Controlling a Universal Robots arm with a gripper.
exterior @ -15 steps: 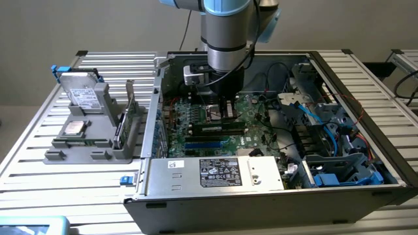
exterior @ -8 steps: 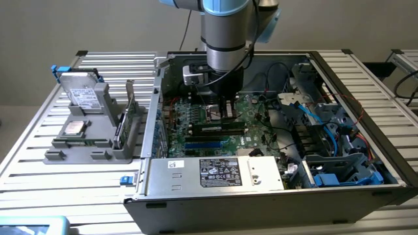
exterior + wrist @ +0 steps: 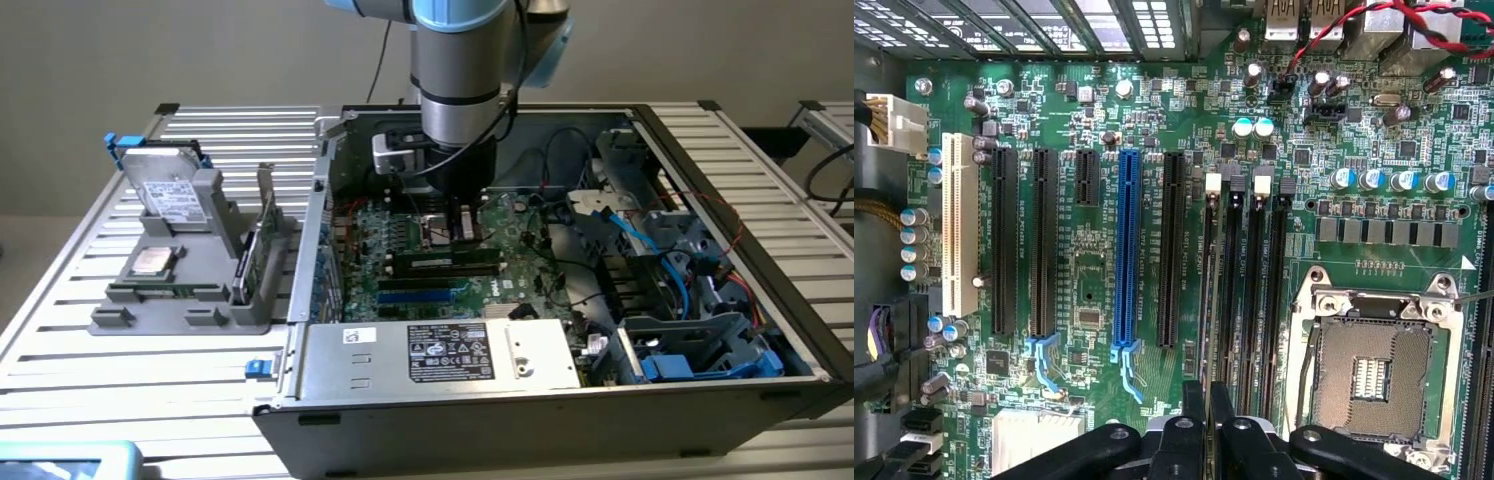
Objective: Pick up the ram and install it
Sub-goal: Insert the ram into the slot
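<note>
While the bench (image 3: 80, 380) carries the open PC case (image 3: 534, 420), the arm (image 3: 461, 60) reaches straight down into the case from above. The motherboard (image 3: 1094, 300) lies flat on the case floor. A grey parts holder (image 3: 160, 310) sits on the bench just outside the case, on the exterior view's left.

Progress: pickup looks done, since the ram is off the bench and inside the case, approx mid-case, low over the board. The hand (image 3: 1208, 395) is nearly closed, its fingers (image 3: 1194, 410) pinching the ram w/ only a thin gap between them. The stick looks lined up along one of the long memory slots. Can't tell if it's fully seated or if the slot latches have snapped in. Not done yet: the hand hasn't let go.

Ram (image 3: 1206, 300): in the wrist view it's edge-on, a thin pale strip running away from the fingertips along the slot. In the exterior view it's a narrow green and dark strip just under the hand.
</note>
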